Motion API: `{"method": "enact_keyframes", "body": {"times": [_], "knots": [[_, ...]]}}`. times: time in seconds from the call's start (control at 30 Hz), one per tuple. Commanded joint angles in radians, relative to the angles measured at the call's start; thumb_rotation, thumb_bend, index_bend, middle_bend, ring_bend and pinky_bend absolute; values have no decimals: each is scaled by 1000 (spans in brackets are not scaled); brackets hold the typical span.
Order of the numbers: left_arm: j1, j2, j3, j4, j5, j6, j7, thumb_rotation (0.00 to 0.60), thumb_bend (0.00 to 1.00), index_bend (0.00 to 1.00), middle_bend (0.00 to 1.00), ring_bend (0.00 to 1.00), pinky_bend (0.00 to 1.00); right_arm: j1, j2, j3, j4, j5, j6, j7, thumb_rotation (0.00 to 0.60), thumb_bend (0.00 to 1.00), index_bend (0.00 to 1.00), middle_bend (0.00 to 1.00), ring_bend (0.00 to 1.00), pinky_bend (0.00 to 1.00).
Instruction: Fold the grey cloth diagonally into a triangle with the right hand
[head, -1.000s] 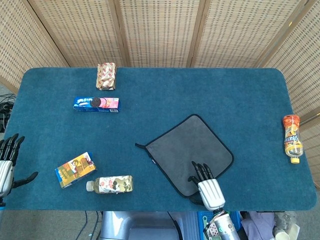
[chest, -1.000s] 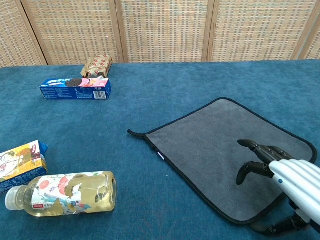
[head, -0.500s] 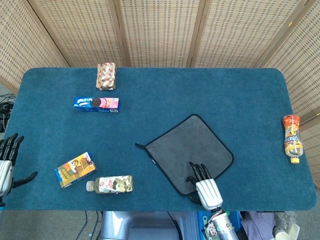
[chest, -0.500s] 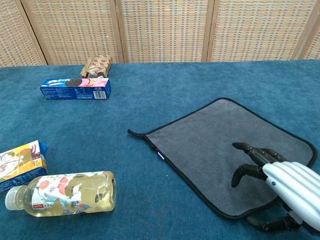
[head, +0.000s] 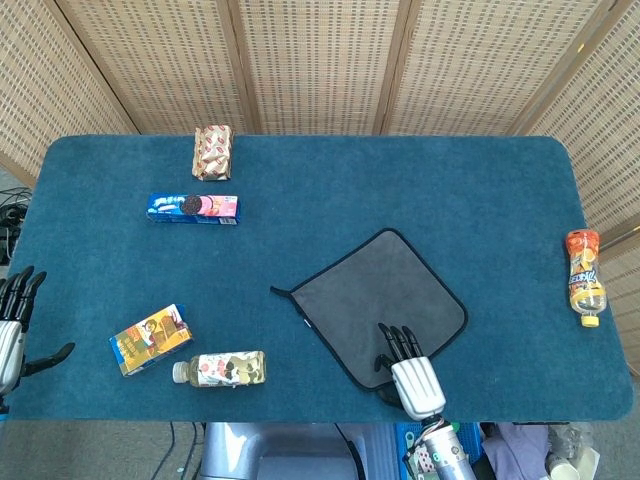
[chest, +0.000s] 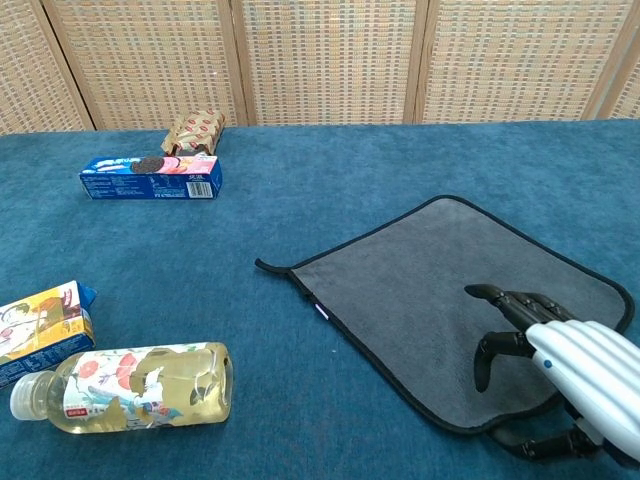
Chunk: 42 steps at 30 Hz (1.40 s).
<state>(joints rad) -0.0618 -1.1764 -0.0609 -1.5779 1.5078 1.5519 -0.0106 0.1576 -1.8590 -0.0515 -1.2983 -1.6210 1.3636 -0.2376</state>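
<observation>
Grey cloth (chest: 440, 290) flat under right hand (chest: 560, 365), fingers closing on its edge.

looks like a staged test setup i'm driving in, not a home: blue felt table (head: 400, 180), woven rattan screens (head: 320, 60) behind, random snack packs (head: 193, 207) laid out.

The cloth (head: 383, 302) was plain grey with a thin black border. The table (head: 420, 180) was deep teal-blue. The right hand (chest: 568, 372) had a white back and black fingers (chest: 493, 294). The biscuit box (head: 193, 207) was blue with pink, the wrapped pack (head: 212, 152) tan with red marks, perhaps printed. The carton (head: 150, 339) was orange-yellow and blue. The far bottle (head: 583, 276) was orange.
</observation>
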Motion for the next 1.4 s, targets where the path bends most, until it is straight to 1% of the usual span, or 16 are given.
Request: {"method": "enact_keyframes", "body": {"times": [0.03, 0.13, 0.17, 0.2, 0.27, 0.53, 0.8, 0.9, 1.2, 1.4], "knots": [[0, 0, 0, 1, -1, -1, 1, 600, 153, 0, 0, 0, 0, -1, -4, 1, 5, -3, 7, 3, 600, 340, 547, 84, 0, 0], [-1, 0, 0, 0, 0, -1, 0, 600, 152, 0, 0, 0, 0, 0, -8, 4, 13, -2, 10, 8, 600, 340, 574, 94, 0, 0], [11, 19, 34, 37, 54, 9, -66, 600, 152, 0, 0, 0, 0, 0, -9, 5, 16, 0, 9, 11, 600, 340, 580, 95, 0, 0], [-3, 10, 31, 36, 72, 6, -63, 600, 153, 0, 0, 0, 0, 0, -10, 6, 17, 1, 9, 13, 600, 340, 588, 97, 0, 0], [-6, 7, 18, 33, 53, 3, -56, 600, 153, 0, 0, 0, 0, 1, -10, 8, 17, 2, 10, 16, 600, 340, 598, 102, 0, 0], [0, -5, 6, 17, 17, 3, -15, 600, 153, 0, 0, 0, 0, 3, -3, 16, 15, 11, 12, 26, 600, 349, 614, 109, 0, 0], [0, -5, 4, 9, 11, 2, -5, 600, 153, 0, 0, 0, 0, 4, 5, 17, 10, 21, 4, 28, 600, 505, 614, 102, 0, 0], [0, -4, 4, 8, 8, 0, -4, 600, 153, 0, 0, 0, 0, 4, 5, 17, 10, 26, 2, 29, 600, 536, 614, 102, 0, 0], [0, -4, 4, 7, 7, 0, -3, 600, 152, 0, 0, 0, 0, 7, 9, 21, 10, 29, 4, 30, 600, 546, 614, 102, 0, 0], [0, -3, 2, 5, 7, 3, -3, 600, 152, 0, 0, 0, 0, 23, 21, 38, -7, 21, 8, 24, 600, 546, 614, 102, 0, 0]]}}
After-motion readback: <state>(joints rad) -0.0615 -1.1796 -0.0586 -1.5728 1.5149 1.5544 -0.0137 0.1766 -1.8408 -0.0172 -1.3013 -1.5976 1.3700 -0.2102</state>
